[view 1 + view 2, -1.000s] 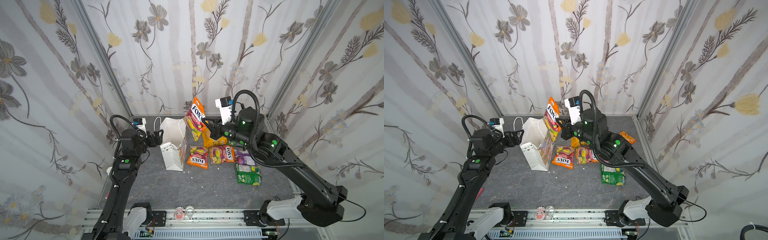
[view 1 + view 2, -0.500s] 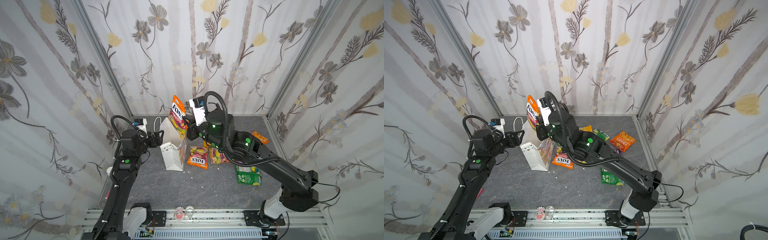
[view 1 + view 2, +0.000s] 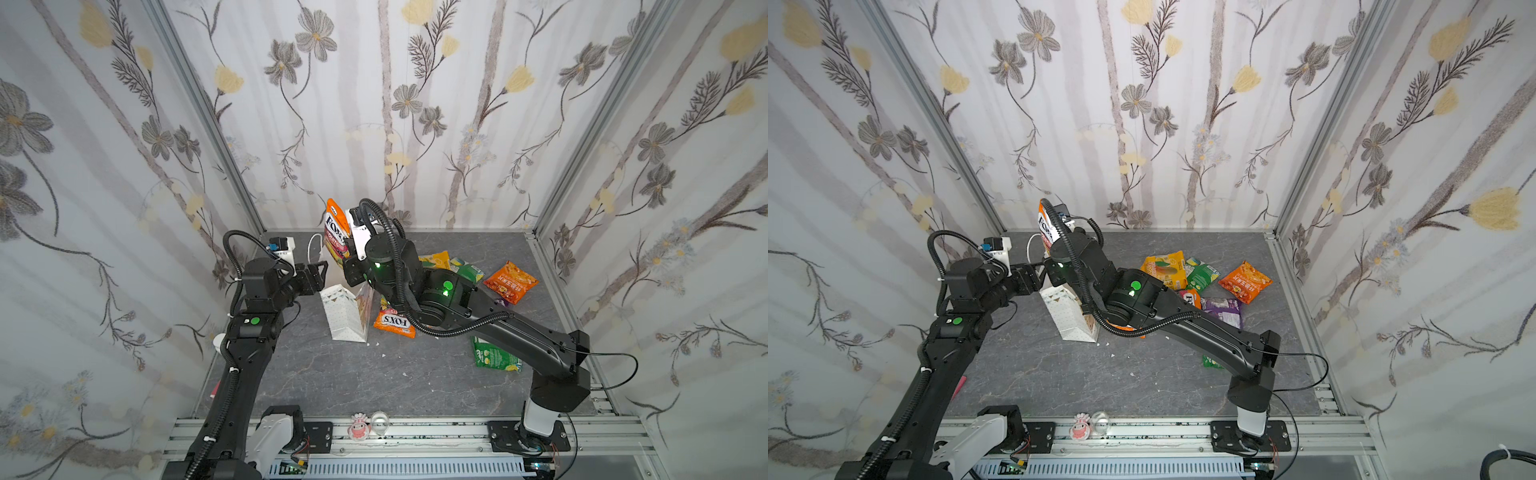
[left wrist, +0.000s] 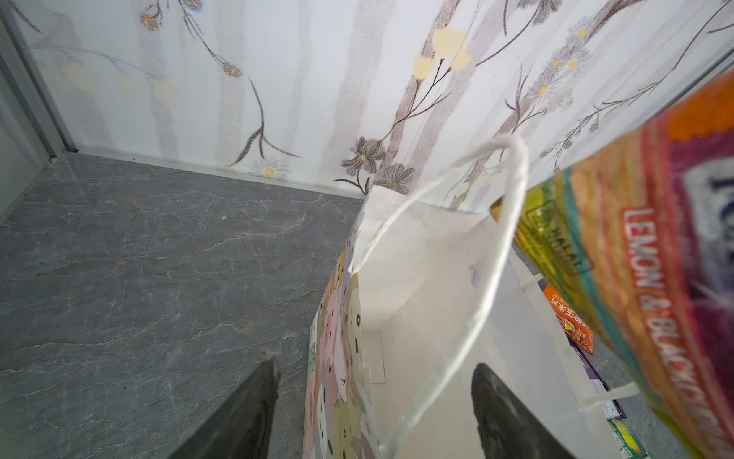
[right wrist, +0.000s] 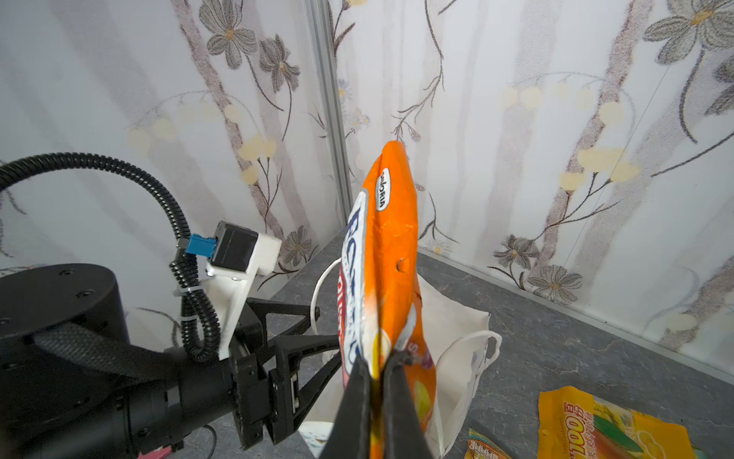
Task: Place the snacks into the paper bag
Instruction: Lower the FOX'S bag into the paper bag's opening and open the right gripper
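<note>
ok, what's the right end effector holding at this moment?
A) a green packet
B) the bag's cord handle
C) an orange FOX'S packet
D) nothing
C: in the right wrist view the right end effector has its jaws pinched shut on the lower edge of the orange FOX'S packet, which stands upright next to the open top of the paper bag.

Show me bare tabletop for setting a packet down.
Widest bare patch: the table between the paper bag and the front rail. Also bare: far-left corner, left of the bag. Crowded: right of the bag, snacks scattered under the right arm.
</note>
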Robot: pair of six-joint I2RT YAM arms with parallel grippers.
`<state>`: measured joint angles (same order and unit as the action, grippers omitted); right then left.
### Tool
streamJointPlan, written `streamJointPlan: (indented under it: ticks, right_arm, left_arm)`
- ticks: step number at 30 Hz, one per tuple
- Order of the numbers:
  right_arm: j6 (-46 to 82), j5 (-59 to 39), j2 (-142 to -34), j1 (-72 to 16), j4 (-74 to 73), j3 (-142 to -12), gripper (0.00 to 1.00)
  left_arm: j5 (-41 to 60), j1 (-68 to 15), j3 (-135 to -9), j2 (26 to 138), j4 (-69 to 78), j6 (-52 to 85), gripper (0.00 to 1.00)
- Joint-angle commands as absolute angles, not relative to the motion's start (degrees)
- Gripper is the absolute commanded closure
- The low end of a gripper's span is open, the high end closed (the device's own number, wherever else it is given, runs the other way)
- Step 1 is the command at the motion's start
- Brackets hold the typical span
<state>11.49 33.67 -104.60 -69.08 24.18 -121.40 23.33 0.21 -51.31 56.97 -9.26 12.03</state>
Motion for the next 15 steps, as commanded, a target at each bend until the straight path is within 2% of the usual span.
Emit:
streamJointPlan:
  ticks: [1,15]
  right_arm:
    - [11.67,39.03,-105.49,-69.67,21.76,-122.08,1.00]
    - [13.18,47.32,-109.32,-70.31,24.37,-122.34,1.00]
  left_arm:
    - [23.66,0.26,-51.58,57.63,-8.73,12.31,0.24]
    - [27.36,0.26,-51.59,60.39,-8.66,13.91,0.23]
